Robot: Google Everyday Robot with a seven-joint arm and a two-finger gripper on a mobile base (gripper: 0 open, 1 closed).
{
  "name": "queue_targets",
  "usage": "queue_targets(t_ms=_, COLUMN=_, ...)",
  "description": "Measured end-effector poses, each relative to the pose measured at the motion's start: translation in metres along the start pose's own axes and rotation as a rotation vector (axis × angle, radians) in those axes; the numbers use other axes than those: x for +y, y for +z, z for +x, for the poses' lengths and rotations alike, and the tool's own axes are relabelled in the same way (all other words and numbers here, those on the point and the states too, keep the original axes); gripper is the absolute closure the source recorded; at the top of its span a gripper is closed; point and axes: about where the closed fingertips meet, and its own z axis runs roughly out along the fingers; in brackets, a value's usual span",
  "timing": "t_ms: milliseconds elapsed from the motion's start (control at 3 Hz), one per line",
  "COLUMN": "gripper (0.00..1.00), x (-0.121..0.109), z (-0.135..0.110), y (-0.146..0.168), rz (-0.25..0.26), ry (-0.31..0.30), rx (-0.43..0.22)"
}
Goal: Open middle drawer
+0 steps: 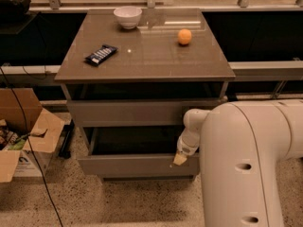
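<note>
The grey drawer cabinet [142, 63] stands in the middle of the camera view. One drawer front [128, 112] sits below a dark gap under the top. A lower drawer front [128, 165] stands out toward me, with a dark open space above it. My gripper [181, 154] is at the right end of that lower front, at its top edge. Its tan tip touches the front. My big white arm [246, 164] fills the lower right and hides the cabinet's right side.
On the cabinet top lie a white bowl [128, 17], an orange [184, 36] and a dark snack bar [101, 54]. An open cardboard box [21, 136] and a black cable [28, 145] are on the speckled floor at the left.
</note>
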Motion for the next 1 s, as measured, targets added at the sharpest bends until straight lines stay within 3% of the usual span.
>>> queue_targets(t_ms=667, gripper=0.02, x=0.005, z=0.004, y=-0.001, rz=-0.012, ry=-0.020, rx=0.039)
queue_targets(t_ms=1000, gripper=0.00, x=0.020, z=0.031, y=0.008, rz=-0.082, ry=0.013, rx=0.061)
